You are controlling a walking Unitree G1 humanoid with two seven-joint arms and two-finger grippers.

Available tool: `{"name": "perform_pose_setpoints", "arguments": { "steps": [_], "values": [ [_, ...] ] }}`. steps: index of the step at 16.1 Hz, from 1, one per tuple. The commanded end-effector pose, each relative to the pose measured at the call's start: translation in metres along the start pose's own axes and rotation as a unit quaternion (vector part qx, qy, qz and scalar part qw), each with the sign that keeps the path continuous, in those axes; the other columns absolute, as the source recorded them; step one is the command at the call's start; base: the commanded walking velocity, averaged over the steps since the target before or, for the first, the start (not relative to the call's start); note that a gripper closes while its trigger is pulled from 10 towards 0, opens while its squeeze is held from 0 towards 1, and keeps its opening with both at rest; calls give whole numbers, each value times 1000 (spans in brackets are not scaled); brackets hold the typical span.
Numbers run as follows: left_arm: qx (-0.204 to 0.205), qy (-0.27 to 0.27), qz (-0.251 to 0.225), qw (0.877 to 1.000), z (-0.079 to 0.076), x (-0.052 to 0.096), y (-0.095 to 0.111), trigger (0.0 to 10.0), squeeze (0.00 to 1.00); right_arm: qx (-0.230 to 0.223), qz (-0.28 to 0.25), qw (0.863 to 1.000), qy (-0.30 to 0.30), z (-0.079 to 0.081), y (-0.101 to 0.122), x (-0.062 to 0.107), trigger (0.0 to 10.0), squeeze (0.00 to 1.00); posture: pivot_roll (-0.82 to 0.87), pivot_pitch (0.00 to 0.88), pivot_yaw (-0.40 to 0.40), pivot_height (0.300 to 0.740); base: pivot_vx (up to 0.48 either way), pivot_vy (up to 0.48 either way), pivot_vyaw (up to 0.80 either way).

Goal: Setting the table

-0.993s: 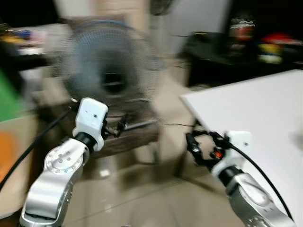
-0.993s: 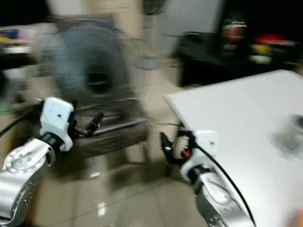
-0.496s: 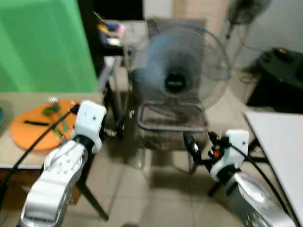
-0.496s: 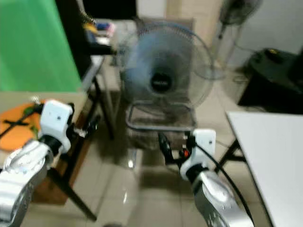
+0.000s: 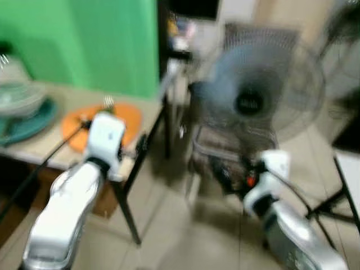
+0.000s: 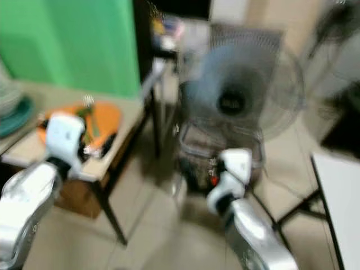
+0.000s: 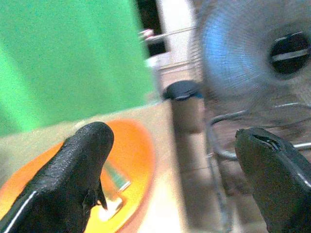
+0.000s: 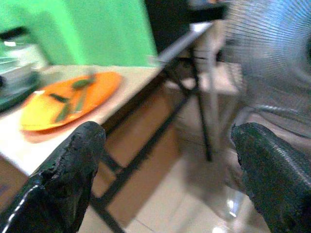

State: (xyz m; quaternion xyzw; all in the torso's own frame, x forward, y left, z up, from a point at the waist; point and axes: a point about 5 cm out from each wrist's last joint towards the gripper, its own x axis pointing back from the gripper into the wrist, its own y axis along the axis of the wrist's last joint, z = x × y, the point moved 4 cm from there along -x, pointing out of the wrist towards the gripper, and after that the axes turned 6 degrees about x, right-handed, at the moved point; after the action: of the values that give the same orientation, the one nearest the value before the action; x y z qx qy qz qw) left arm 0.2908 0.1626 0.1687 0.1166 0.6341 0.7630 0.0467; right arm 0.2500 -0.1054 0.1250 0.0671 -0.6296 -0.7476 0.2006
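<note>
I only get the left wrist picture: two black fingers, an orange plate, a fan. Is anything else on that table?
Observer: Yes. In the head view, a stack of dishes on a teal plate sits to the robot's left of the orange plate.
Operator: Where's the other arm?
Observer: The right gripper is open and empty, held low in front of the fan.
Operator: Is there a second table?
Observer: A white table's corner shows at the robot's far right.

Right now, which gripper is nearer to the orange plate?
Left. The left gripper is at the table's edge, right beside the orange plate; the right gripper is off the table, in front of the fan.
</note>
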Motion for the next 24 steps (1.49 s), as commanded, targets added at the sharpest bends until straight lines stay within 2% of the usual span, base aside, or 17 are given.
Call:
{"name": "perform_pose_setpoints", "arguments": {
  "steps": [1, 7, 9, 10, 11, 13, 14, 15, 19, 24],
  "values": [
    [5, -3, -5, 1000, -4, 0, 2, 10000, 0, 4, 3, 1000, -9, -6, 0, 3, 10000, 1000, 97, 0, -26, 740, 0, 0, 800],
    [18, -11, -19, 1000, -7, -1, 8, 10000, 0, 1, -1, 1000, -8, -8, 1, -1, 10000, 1000, 103, 0, -26, 740, 0, 0, 800],
    [19, -10, -22, 1000, -7, 0, 8, 10000, 0, 42, -11, 999, -14, -7, 5, -3, 10000, 1000, 103, 0, -26, 740, 0, 0, 300],
    [20, -10, -22, 1000, -7, 0, 8, 10000, 0, 58, -7, 998, -28, -10, 5, -4, 10000, 808, 101, 0, -25, 740, 0, 0, 0],
    [21, -11, -22, 999, -6, 1, 8, 10000, 0, 63, -5, 997, -43, -14, 5, -5, 10000, 0, 100, 0, -26, 740, 0, 0, 0],
    [20, -11, -21, 1000, -6, 1, 6, 10000, 0, 67, -10, 996, -52, -18, 5, -4, 10000, 0, 100, 0, -27, 740, 0, 0, 0],
    [23, -8, -27, 999, -3, 2, 7, 10000, 0, 61, -18, 995, -80, -28, 5, -2, 10000, 0, 101, 0, -29, 740, 255, 0, 0],
    [29, -3, -34, 999, -1, 4, 6, 10000, 0, 73, -23, 992, -101, -36, 5, 0, 10000, 0, 99, 0, -29, 740, 259, 0, 0],
    [34, 9, -35, 999, 8, 10, -5, 10000, 0, 93, -25, 989, -115, -42, 0, -2, 10000, 0, 106, 0, -38, 740, 264, 0, 0],
    [32, 7, -39, 999, 6, 12, -7, 10000, 0, 97, -35, 988, -115, -46, 3, -9, 10000, 0, 116, 0, -51, 740, 334, 0, 0]
  ]
}}
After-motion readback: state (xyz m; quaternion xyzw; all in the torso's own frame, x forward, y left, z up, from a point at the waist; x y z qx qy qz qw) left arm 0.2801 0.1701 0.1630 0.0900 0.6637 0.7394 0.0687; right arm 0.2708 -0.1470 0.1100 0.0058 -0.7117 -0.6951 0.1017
